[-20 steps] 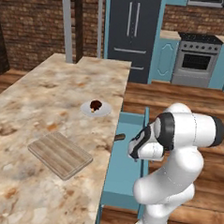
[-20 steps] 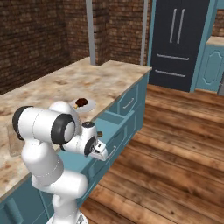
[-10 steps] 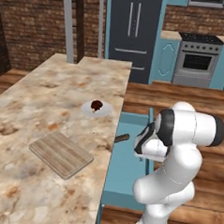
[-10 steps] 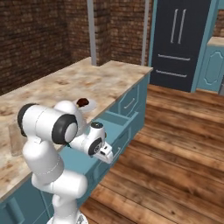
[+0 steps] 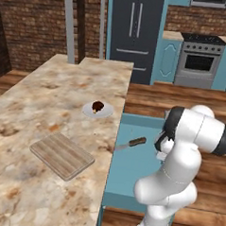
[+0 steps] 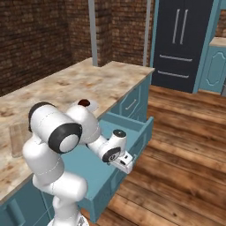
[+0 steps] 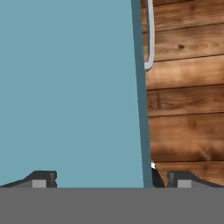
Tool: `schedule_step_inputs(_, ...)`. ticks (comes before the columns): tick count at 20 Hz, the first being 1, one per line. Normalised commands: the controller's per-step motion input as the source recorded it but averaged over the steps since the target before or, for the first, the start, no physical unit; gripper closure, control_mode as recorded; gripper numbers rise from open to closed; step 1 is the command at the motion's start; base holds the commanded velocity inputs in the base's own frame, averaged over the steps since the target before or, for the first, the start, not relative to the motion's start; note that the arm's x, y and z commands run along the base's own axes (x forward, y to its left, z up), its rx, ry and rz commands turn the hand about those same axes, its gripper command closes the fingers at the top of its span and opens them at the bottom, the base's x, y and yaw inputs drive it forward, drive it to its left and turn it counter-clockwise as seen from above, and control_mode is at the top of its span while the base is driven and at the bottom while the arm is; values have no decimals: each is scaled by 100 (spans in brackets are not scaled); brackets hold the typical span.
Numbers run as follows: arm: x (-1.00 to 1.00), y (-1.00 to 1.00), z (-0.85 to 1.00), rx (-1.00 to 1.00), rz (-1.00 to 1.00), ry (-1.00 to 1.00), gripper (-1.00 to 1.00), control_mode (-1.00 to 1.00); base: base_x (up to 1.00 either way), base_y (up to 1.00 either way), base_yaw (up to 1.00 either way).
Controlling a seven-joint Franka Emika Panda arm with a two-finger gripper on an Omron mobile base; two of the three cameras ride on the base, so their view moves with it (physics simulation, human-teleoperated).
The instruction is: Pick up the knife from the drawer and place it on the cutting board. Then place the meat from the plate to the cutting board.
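Note:
The knife (image 5: 132, 143) lies in the open teal drawer (image 5: 130, 170), its dark handle pointing away from the counter and its blade tip under the counter's lip. My gripper (image 7: 113, 179) is open and holds nothing. It hangs over the drawer's front wall (image 7: 139, 87), with one fingertip (image 7: 41, 179) above the teal interior and the other above the wood floor. In the right base view the gripper (image 6: 124, 162) sits about midway along the drawer's (image 6: 132, 132) front wall. The cutting board (image 5: 61, 155) rests on the marble counter. Behind it the meat (image 5: 98, 106) sits on the plate (image 5: 99, 111).
The drawer's silver bar handle (image 7: 150, 39) runs along its front. Wood floor (image 6: 176, 167) spreads beyond the drawer. A dark fridge (image 5: 134, 35) and a steel oven (image 5: 199, 63) stand at the back. Two metal posts (image 5: 69, 22) rise at the counter's far end.
My hand has slid outward, away from the counter toward the drawer's front wall. The knife now shows more fully in the left base view. The jaws stayed open.

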Motion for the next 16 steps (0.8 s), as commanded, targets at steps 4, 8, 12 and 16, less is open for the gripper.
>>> schedule_step_inputs(4,-57,-100,-29,0,11,0,-100,-100,0,0,0)
schedule_step_inputs(8,-51,-97,-12,-1,10,3,-100,-100,0,0,0)
schedule_step_inputs(12,-18,-26,73,3,3,1,-100,-100,0,0,0)
schedule_step_inputs(16,-6,-7,100,12,0,1,-100,-100,0,0,0)
